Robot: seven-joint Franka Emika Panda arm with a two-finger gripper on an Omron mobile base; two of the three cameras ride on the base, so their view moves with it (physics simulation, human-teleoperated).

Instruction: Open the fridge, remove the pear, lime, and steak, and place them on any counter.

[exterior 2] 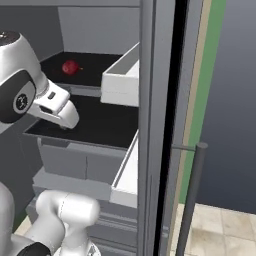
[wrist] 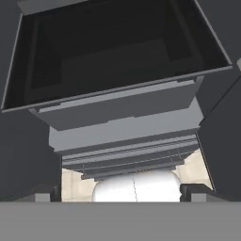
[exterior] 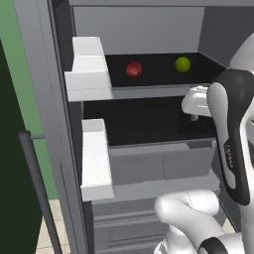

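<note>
The fridge stands open, both doors swung wide. On its upper black shelf lie the dark red pear and, to its right, the yellow-green lime. The pear shows again in the right base view, about halfway back on the shelf. My gripper hovers in front of the lower black shelf, below the lime. Its fingertips stand wide apart, open and holding nothing. In the right base view the gripper points down in front of that shelf. The steak and the counter are out of view.
White door bins jut from the open doors on either side of the shelves. Grey drawers sit under the lower shelf. Long bar handles stand at the outer edges. A tiled floor lies below.
</note>
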